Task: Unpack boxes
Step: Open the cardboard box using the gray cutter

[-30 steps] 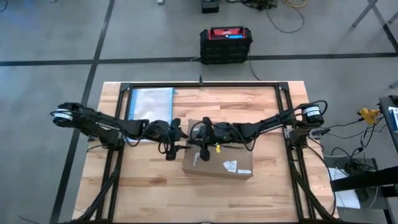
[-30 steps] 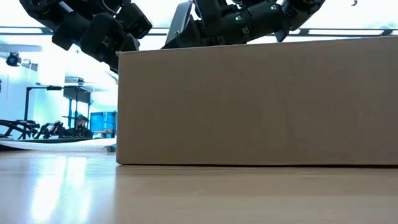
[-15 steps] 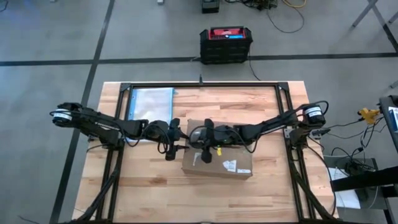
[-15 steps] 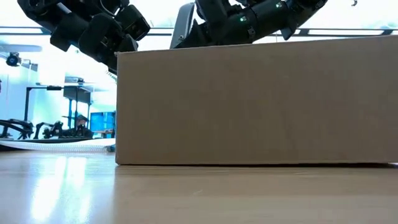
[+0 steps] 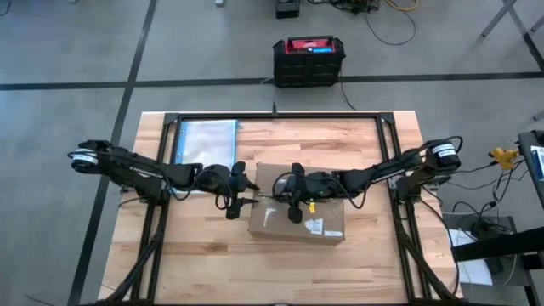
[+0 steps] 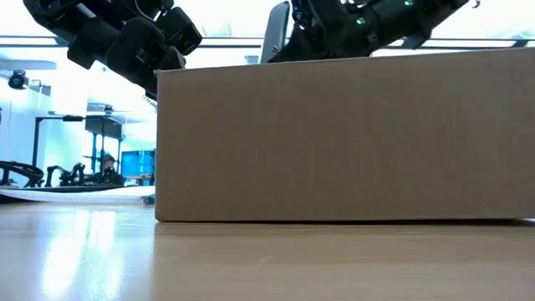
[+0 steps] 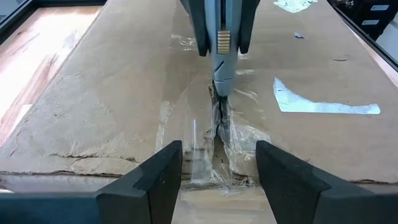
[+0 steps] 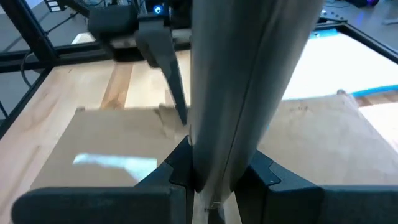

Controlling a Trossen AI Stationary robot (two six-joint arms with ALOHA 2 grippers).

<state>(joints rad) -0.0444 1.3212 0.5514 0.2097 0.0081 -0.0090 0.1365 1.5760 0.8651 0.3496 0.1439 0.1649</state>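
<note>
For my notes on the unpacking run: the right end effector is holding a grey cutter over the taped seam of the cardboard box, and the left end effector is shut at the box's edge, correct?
Not quite: the left end effector is open, as the left wrist view shows. The right end effector does hold the grey cutter over the taped seam of the cardboard box.

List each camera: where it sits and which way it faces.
High: overhead, looking down on both arms and the cardboard box.
Low: at tabletop height, facing the box side; arms above.
Left wrist: behind the open left end effector, facing the taped seam.
Right wrist: behind the right end effector, gripping a grey tool.
All share the box.
</note>
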